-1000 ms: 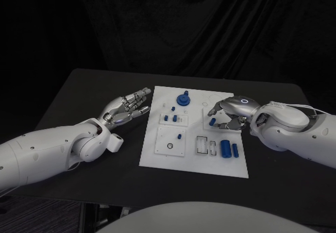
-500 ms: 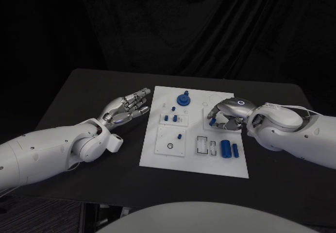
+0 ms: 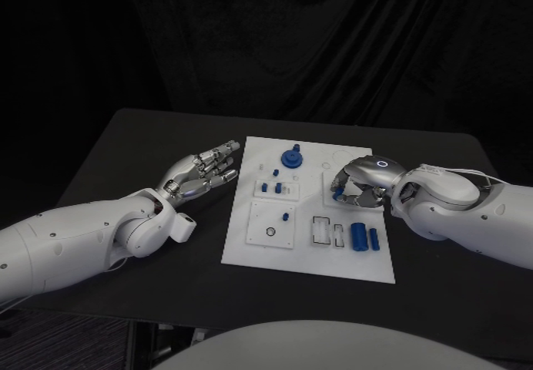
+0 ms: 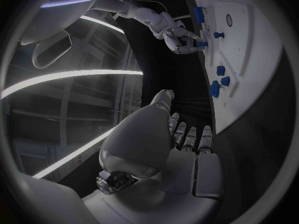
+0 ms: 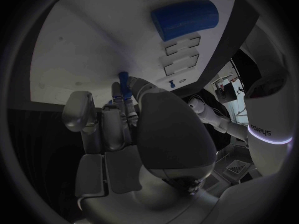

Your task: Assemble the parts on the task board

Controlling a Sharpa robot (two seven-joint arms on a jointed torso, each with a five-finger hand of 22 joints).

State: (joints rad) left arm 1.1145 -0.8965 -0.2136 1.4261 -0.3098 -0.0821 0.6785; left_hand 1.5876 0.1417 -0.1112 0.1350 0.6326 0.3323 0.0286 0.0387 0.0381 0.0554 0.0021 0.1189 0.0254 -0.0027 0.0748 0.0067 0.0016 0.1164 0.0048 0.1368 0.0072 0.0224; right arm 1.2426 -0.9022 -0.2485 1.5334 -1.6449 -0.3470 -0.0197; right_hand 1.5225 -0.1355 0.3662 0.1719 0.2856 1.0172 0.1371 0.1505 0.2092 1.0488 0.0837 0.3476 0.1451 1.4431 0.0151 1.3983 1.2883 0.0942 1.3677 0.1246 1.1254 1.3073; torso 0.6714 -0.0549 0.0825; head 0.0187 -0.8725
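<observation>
near edge of task board (image 3: pixel 256 254): large blue cylinder (image 3: pixel 357 235) lying loose. mid-board: my right hand (image 3: pixel 361 185) pinches a small blue peg (image 5: pixel 123 78); looks like the pick-up step. next: align with its socket. left hand (image 3: pixel 206 171) spread, idle, beside board.

From the head we look down on the surface (image 3: pixel 133 146); each wrist camera sits close behind its fingers; all share the white board (image 3: pixel 309 250).
</observation>
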